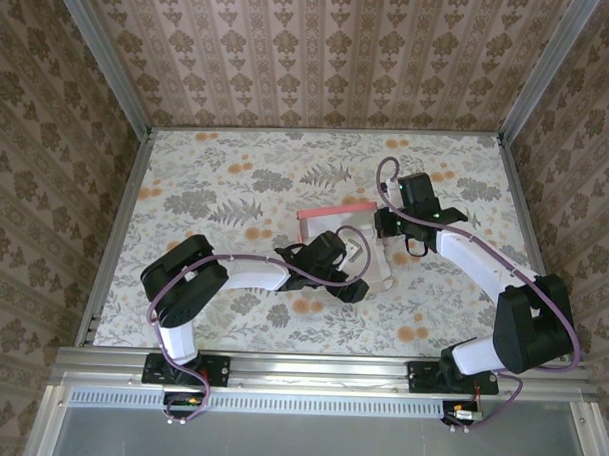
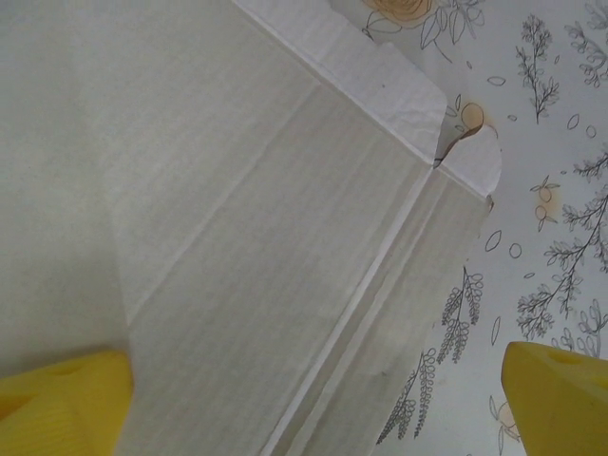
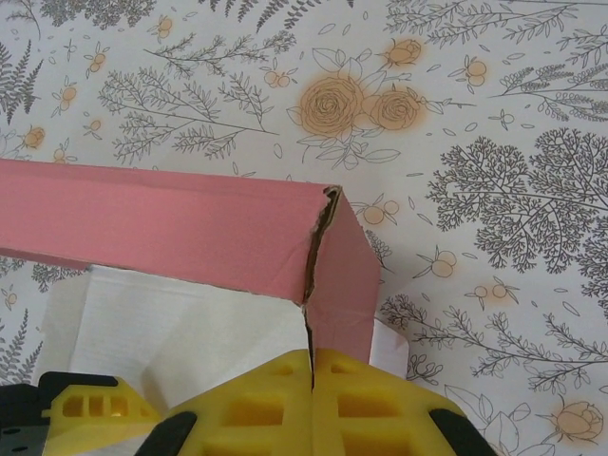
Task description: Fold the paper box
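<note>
The right gripper (image 3: 313,369) is closed, pinching the raised corner wall of the thin cardboard paper box (image 3: 190,228), salmon-pink outside and pale inside, at mid-table. The left gripper (image 2: 313,408) is spread wide and empty, straddling the box's edge over the floral tablecloth (image 2: 551,190).

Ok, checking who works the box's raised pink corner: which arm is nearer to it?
Right. The right fingers, shut, sit right against the pink corner; the left fingers, open, hang over the box's pale inner panel, away from it.
</note>
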Controlling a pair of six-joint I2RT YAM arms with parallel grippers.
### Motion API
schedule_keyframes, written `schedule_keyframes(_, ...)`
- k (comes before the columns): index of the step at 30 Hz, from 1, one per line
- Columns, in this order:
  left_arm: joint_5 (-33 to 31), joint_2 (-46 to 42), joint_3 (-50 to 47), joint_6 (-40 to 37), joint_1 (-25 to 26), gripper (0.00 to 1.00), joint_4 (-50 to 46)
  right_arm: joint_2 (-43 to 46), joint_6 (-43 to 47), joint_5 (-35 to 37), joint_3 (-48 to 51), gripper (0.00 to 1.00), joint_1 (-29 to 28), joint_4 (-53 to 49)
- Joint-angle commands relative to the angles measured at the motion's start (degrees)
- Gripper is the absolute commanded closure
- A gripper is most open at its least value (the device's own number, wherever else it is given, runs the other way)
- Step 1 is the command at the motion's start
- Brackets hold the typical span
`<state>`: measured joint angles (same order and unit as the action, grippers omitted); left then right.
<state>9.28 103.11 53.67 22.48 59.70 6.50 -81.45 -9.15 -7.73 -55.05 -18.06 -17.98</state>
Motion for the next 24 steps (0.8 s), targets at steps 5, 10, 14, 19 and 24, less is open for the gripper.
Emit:
schedule_keyframes(5, 3.17, -8.24, -2.38, 6.03, -0.96, 0.00, 4.53, 1.29, 0.44, -0.19, 3.21, 0.93, -2.32, 2.59)
schedule_keyframes(10, 3.76, -18.49, -1.03, 6.15, -2.89, 0.00, -4.50, 0.63, 2.49, -2.81, 2.49, 0.93, -3.17, 4.66)
schedule_keyframes(14, 5.08, -25.06, 2.04, 4.23, -6.02, 0.00, -14.80, -0.89, 4.11, -2.84, 0.82, 0.93, -4.39, 4.46)
schedule_keyframes(19, 6.46, -28.56, 7.40, 0.48, -13.18, 0.00, -26.84, -2.25, 5.68, -3.32, -0.02, 0.92, -6.07, 5.51)
schedule_keyframes(24, 10.21, -27.38, 11.16, -5.31, -22.30, 0.01, -32.03, -3.96, 7.29, -4.53, -1.25, 0.92, -7.31, 6.58)
